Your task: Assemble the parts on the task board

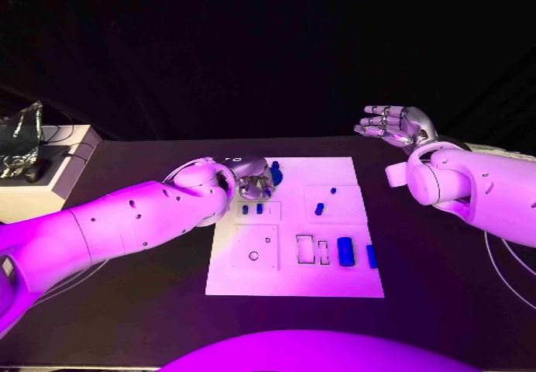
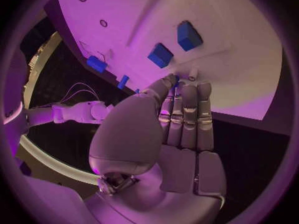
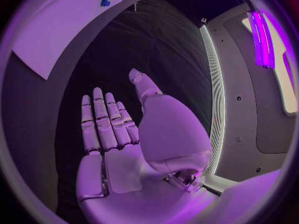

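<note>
Left hand (image 1: 252, 180) sat over the task board (image 1: 296, 279) at its 11 o'clock corner, fingers pointed down at the plate; cannot tell from either view whether it held anything. In the left wrist view the fingertips (image 2: 192, 74) were straight, side by side, almost touching the board surface, with two blue block parts (image 2: 161, 55) just beyond them. Right hand (image 1: 393, 124) was off the board at 1 o'clock, well apart from it, raised above the counter (image 1: 134, 310), palm sideways, fingers spread, nothing in it.

Board: flat white rectangle with shallow outlined recesses. Small blue pegs (image 1: 252, 208) in a recess near 9 o'clock, just below the left hand. One blue peg (image 1: 320, 208) near centre. A larger rounded blue cylinder part (image 1: 346, 251) and a thinner blue bar (image 1: 371, 256) lay at 4 o'clock, beside two empty rectangular slots. A pale box (image 1: 33, 194) stood at the counter's 9 o'clock edge.
</note>
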